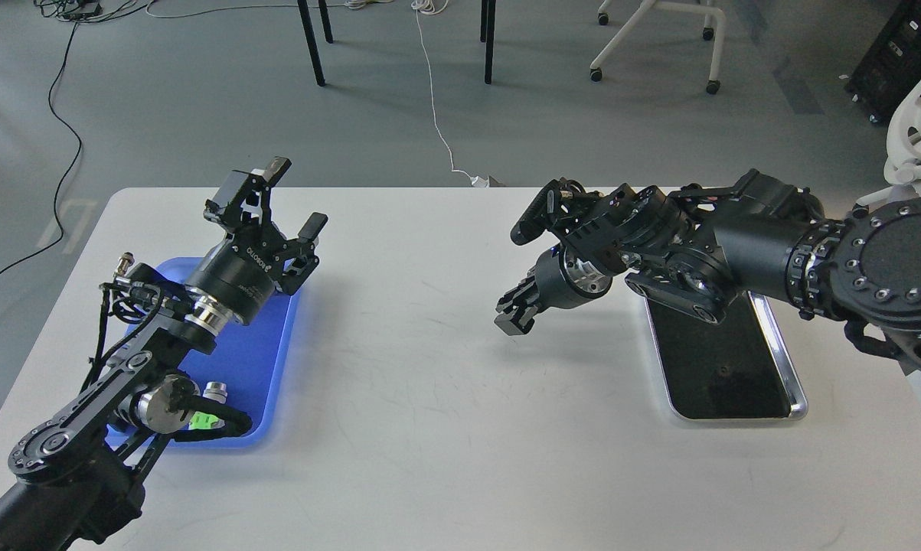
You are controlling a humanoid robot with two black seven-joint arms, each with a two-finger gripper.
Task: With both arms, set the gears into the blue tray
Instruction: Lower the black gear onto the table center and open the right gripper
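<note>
The blue tray [255, 360] lies at the table's left, partly under my left arm. My left gripper [295, 197] hovers over the tray's far end, open, with nothing between its fingers. My right gripper [512, 314] hangs above the bare table right of centre, left of the black tray [795, 389]. Its fingers look pressed together, and anything held between them is too small and dark to see. One tiny gear [724, 373] lies on the black tray's floor.
A silver-bodied switch with a green cap [207, 413] sits at the blue tray's near end beside my left arm's cable. My right forearm crosses the black tray's far end. Chair and table legs stand on the floor beyond the table.
</note>
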